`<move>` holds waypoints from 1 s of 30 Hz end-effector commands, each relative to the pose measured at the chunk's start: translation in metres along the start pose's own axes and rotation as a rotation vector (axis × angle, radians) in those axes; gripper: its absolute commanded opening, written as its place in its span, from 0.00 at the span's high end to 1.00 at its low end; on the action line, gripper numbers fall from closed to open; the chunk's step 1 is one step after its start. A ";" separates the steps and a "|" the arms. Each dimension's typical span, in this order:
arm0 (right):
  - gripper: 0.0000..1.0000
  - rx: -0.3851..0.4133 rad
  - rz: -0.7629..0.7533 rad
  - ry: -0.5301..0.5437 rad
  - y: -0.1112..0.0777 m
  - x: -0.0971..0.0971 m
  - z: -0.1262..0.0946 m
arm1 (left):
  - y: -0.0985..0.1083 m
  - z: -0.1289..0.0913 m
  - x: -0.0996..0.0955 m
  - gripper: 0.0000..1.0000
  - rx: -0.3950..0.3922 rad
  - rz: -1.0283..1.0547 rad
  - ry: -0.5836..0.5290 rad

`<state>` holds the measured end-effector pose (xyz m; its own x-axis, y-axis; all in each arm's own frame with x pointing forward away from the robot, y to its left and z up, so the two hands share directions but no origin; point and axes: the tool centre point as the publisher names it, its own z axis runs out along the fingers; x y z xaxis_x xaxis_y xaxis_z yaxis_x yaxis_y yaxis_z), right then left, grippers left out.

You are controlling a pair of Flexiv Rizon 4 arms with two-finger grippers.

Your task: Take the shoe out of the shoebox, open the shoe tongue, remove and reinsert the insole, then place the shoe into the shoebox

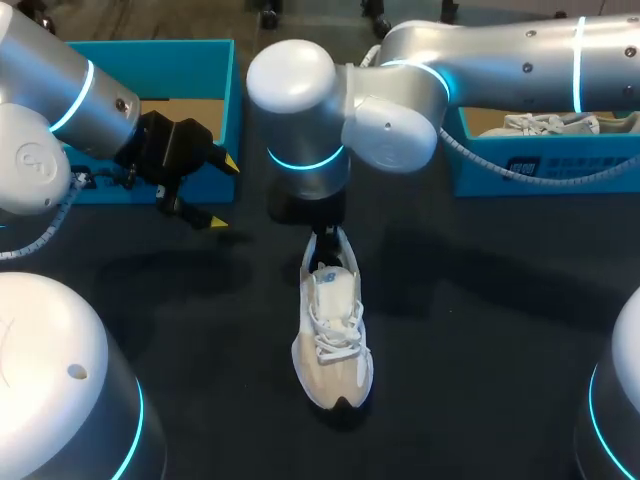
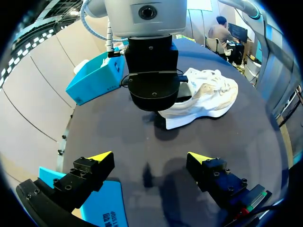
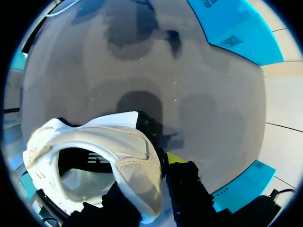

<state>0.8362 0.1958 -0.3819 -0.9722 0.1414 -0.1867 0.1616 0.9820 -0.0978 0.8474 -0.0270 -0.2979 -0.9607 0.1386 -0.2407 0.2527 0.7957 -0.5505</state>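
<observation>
Dark print on blue shoebox [image 1: 545, 165], not legible

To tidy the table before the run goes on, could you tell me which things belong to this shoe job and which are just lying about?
In the job: shoe, its heel in the right gripper; empty shoebox; left gripper, jaws open.
Also in the job: second box holding another shoe.

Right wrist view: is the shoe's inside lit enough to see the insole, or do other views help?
Right wrist view: the shoe has a mostly shadowed mouth, insole unclear. Head view: evenly lit laces and toe, right arm covers the heel. Left wrist view: that arm blocks the heel.
</observation>
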 end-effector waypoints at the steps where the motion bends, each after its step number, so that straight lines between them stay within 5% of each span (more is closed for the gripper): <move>1: 1.00 -0.017 0.006 -0.009 -0.010 0.002 -0.019 | 0.000 0.000 0.001 0.00 -0.001 0.001 -0.001; 18: 1.00 0.022 0.017 0.014 -0.039 -0.030 -0.126 | 0.000 0.000 0.001 0.00 -0.001 0.001 -0.001; 22: 1.00 -0.023 0.029 0.027 -0.049 -0.037 -0.151 | 0.000 0.000 0.001 0.00 -0.001 0.001 -0.001; 30: 1.00 -0.003 -0.043 0.024 -0.065 -0.057 -0.182 | 0.000 0.000 0.001 0.00 -0.001 0.001 -0.001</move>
<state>0.8501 0.1539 -0.2078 -0.9799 0.1104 -0.1660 0.1289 0.9861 -0.1049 0.8474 -0.0271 -0.2979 -0.9606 0.1388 -0.2406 0.2528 0.7957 -0.5505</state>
